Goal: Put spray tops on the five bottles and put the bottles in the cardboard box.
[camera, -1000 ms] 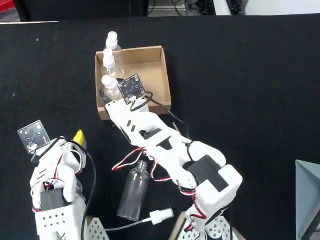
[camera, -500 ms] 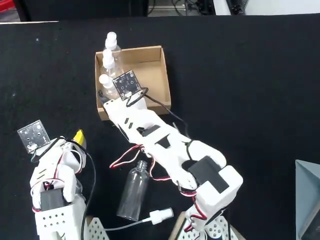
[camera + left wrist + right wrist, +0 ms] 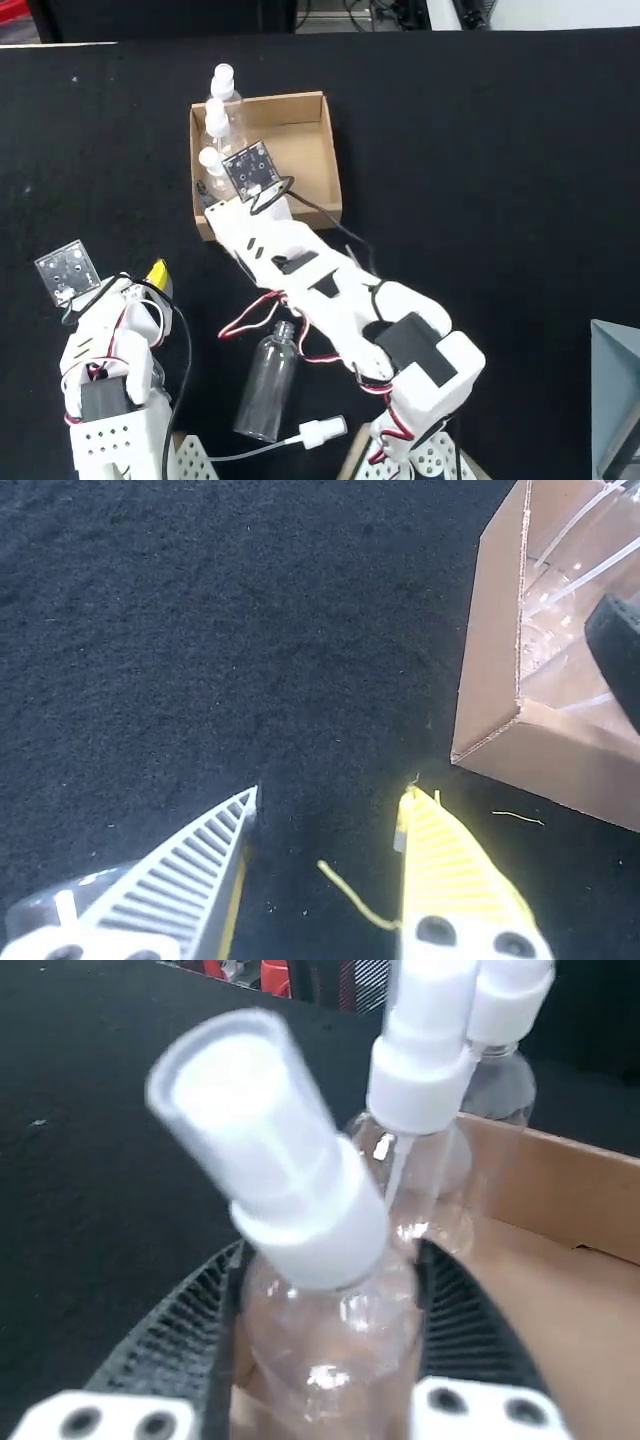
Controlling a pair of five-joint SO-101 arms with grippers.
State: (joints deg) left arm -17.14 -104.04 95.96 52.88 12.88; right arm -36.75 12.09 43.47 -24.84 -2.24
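Right gripper (image 3: 325,1305) clamped on my third capped bottle (image 3: 300,1200), now in the cardboard box (image 3: 305,140) beside two others (image 3: 440,1070); I judge release due, uncapped bottle (image 3: 268,385) waiting on table (image 3: 480,200).

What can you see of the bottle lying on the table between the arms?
The bottle is clear plastic, seemingly empty, lying on its side on the black table. Its open neck, with no spray top, points toward the cardboard box; the right arm's red and white wires pass close by it. A loose white spray top with its tube lies just past its base.
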